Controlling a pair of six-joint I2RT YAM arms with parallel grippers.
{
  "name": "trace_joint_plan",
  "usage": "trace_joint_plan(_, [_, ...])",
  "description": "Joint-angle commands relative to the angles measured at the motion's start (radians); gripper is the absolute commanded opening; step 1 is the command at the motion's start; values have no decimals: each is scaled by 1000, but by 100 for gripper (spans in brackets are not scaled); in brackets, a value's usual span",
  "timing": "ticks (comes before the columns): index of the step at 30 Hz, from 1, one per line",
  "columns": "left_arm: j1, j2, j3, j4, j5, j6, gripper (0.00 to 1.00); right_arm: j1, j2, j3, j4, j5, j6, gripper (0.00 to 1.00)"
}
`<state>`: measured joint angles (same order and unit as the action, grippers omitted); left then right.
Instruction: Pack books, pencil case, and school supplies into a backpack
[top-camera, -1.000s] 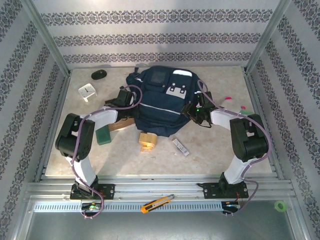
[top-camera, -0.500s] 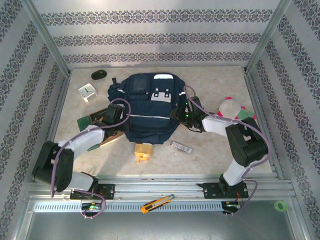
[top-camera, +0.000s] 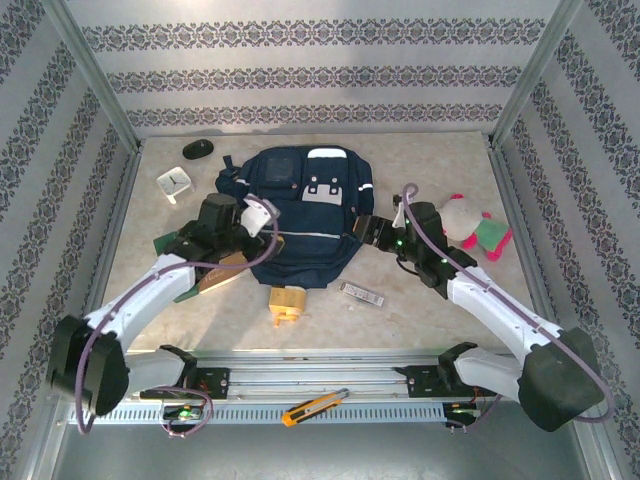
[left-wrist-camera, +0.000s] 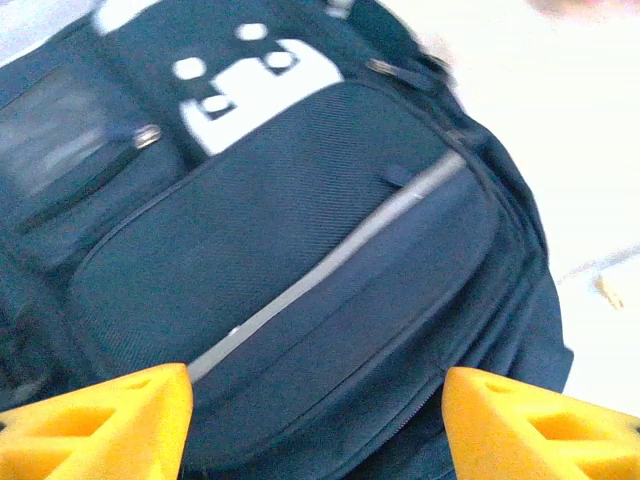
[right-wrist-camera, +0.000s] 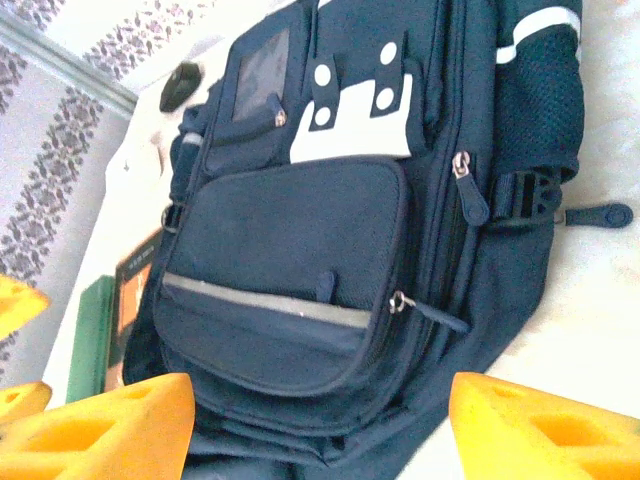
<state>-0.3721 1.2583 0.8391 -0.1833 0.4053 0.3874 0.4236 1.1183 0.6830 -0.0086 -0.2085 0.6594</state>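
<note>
Both arms have stretched forward, left end effector (top-camera: 250, 222) and right end effector (top-camera: 370, 232) spread empty flanking the backpack (top-camera: 300, 215), the book (top-camera: 218, 276) just nearside of the left.

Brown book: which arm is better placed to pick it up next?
Probably left. The book lies beside the backpack on that arm's side, close to the open left hand; the right hand is across the backpack from it.

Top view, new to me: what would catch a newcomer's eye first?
The navy backpack lies flat in the middle, the biggest thing there. The left gripper and right gripper flank it, both open. A pink-green plush sits off to the right.
</note>
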Motion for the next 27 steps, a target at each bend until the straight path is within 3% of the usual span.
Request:
trace_joint_plan(1, [-32, 102, 46, -47, 178, 419, 67, 11, -28, -30, 22, -6, -104, 68])
trace_joint_plan(7, [-60, 247, 128, -88, 127, 548, 69, 11, -44, -54, 79, 7, -162, 69])
trace_joint_plan(9, [-80, 372, 195, -61, 62, 608, 73, 11, -43, -75, 115, 16, -178, 70])
trace_joint_plan(16, [-84, 478, 245, 1, 36, 645, 78, 12, -42, -134, 179, 17, -152, 70])
trace_joint_plan(21, [-84, 535, 253, 83, -43, 649, 80, 11, -47, -177, 219, 41, -122, 70])
trace_joint_plan(22, [-84, 542, 255, 100, -59, 640, 77, 11, -45, -180, 223, 43, -123, 71])
trace_joint_plan(24, [-84, 540, 256, 122, -70, 623, 62, 11, -29, -181, 220, 53, -138, 71])
trace_joint_plan(26, [-84, 512, 246, 139, -54, 600, 25, 2, -10, -165, 200, 52, -169, 71])
trace_joint_plan(27, [-85, 488, 238, 154, -46, 581, 15, -3, 0, -155, 187, 49, -183, 71])
